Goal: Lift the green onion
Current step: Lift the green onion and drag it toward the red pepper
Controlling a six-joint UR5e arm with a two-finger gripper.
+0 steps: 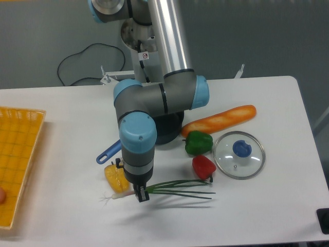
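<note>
The green onion (159, 186) is a thin stalk with a pale white rooted end at the left and narrow dark green leaves fanning out to the right. It lies roughly level in the front middle of the table view. My gripper (141, 196) points straight down and is shut on the stalk near its white end. A soft shadow on the table just in front of the onion shows that it hangs slightly above the surface. The fingertips are small and dark, and the stalk passes between them.
A yellow pepper (115, 177) sits just left of the gripper. A red pepper (203, 166), a green bell pepper (198, 142), a long orange loaf (220, 120) and a glass lid (239, 154) lie to the right. A blue pan handle (109, 152) pokes out behind. A yellow basket (15, 154) fills the left edge.
</note>
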